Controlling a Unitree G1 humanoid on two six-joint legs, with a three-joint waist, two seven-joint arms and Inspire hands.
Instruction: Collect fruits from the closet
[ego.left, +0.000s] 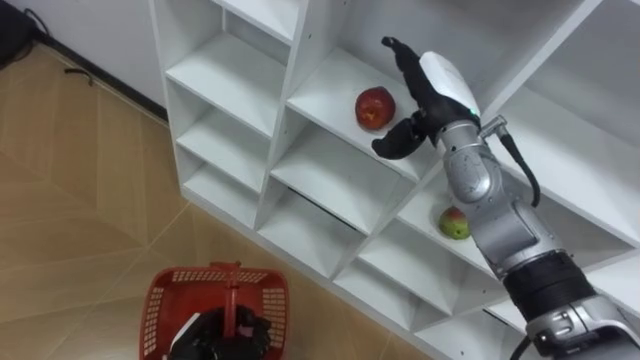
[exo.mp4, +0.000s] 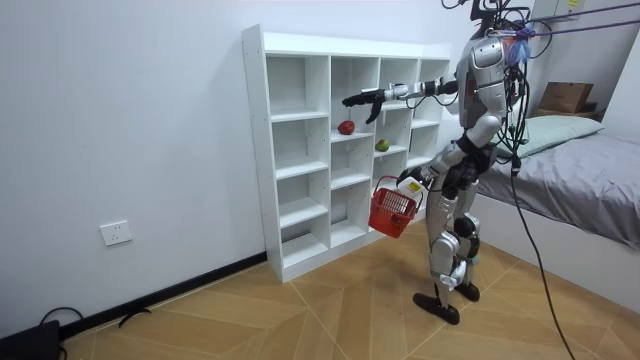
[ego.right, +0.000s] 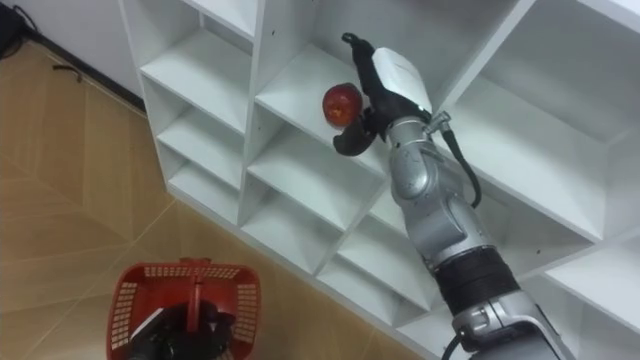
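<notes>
Hovering right robot hand (ego.left: 432, 95) sits just beside red apple (ego.left: 375, 107).

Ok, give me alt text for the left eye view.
The right robot hand, open, reaches toward a red apple on a white shelf unit; a green fruit lies in a neighbouring compartment. Below, the left robot hand holds a red basket over the wooden floor.

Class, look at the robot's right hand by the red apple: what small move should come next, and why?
Probably ease the right hand slightly further in and close it round the red apple: the hand is open beside the apple, which lies ungrasped on the shelf, while the left hand holds the red basket below.
</notes>
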